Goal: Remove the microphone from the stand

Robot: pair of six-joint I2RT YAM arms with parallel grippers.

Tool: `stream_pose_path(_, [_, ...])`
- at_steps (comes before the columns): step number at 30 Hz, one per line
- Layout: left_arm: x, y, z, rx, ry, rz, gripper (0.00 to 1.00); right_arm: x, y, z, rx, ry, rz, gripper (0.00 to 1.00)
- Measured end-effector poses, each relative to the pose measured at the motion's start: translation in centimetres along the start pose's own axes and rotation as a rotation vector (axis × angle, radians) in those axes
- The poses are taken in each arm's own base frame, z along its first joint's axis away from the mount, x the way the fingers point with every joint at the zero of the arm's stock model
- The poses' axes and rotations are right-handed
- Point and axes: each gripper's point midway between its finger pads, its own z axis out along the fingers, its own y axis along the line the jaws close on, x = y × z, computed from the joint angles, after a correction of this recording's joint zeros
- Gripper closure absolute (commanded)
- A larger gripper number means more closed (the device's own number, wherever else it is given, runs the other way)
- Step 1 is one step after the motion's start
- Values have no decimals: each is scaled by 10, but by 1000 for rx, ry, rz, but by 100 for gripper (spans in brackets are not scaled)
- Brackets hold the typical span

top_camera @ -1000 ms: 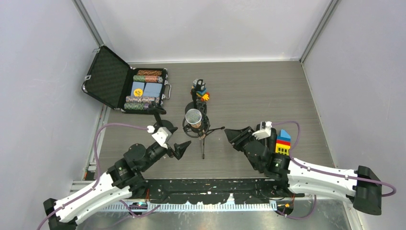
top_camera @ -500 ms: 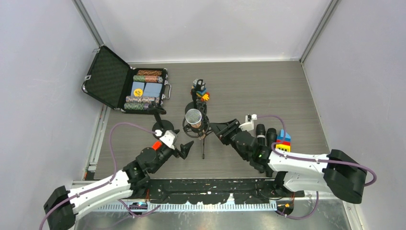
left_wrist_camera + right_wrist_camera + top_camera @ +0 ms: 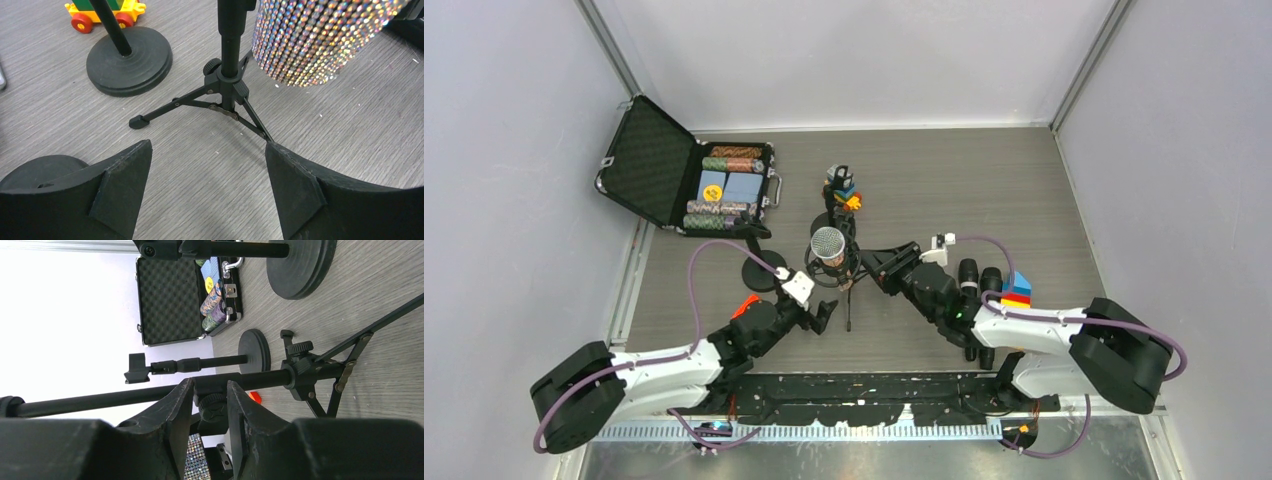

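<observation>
The microphone [image 3: 828, 243], with a sparkly rhinestone body, sits in the clip of a black tripod stand [image 3: 848, 292] at the table's middle. In the left wrist view the glittering microphone [image 3: 310, 40] hangs at the upper right, beside the stand's pole [image 3: 227, 85]. My left gripper [image 3: 824, 316] is low, just front-left of the tripod legs, with its jaws wide open and empty [image 3: 207, 145]. My right gripper [image 3: 876, 266] is at the stand's right. Its jaws [image 3: 210, 382] are narrowed around the stand's clip knob [image 3: 214, 407], with a thin gap on one side.
Two round-based black stands [image 3: 759, 268] [image 3: 130, 60] stand left of and behind the tripod. A toy train [image 3: 844, 190] is behind them. An open black case of poker chips [image 3: 724, 185] lies at the back left. Coloured blocks [image 3: 1016, 290] are on the right.
Both arms have moved in toward the stand. The left gripper moved down to the tripod's legs. The right gripper moved left to the clip.
</observation>
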Motion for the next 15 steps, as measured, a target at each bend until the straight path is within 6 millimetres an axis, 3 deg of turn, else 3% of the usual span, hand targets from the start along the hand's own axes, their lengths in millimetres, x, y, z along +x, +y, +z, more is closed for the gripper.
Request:
stream_pose_path(5, [-4,-1,3,0,-15,-4,13,3,-1,3,-1,20,21,66])
stream_pose_path(15, [-14,1,1,-8,-50,-14,12,11,7,2,-41,67,68,60])
